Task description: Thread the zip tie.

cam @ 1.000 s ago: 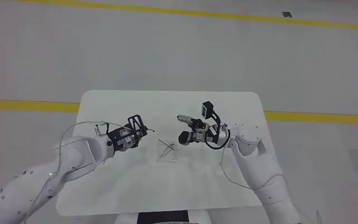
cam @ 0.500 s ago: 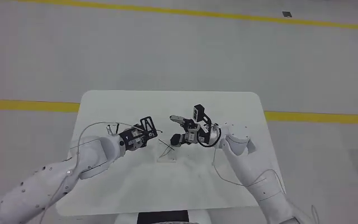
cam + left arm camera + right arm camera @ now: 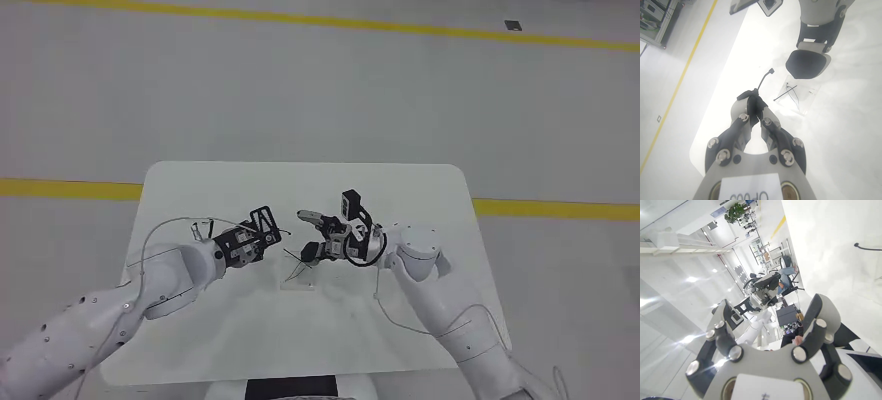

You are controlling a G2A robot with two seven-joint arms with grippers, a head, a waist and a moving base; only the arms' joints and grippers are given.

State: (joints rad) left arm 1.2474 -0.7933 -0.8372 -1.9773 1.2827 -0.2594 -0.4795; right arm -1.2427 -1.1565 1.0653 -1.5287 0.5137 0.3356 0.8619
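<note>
Pinched shut, the left gripper (image 3: 755, 98) holds a black zip tie (image 3: 763, 78), head end poking out past the fingertips above the white table (image 3: 400, 190). Just beyond, three more ties (image 3: 791, 91) lie crossed on a clear plate (image 3: 810, 98); the right gripper (image 3: 308, 232) hangs wide open at its far edge.

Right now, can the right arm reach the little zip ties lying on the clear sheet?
Probably yes. The right gripper is open and hangs close by the clear sheet, and nothing covers the loose zip ties lying on it.
</note>
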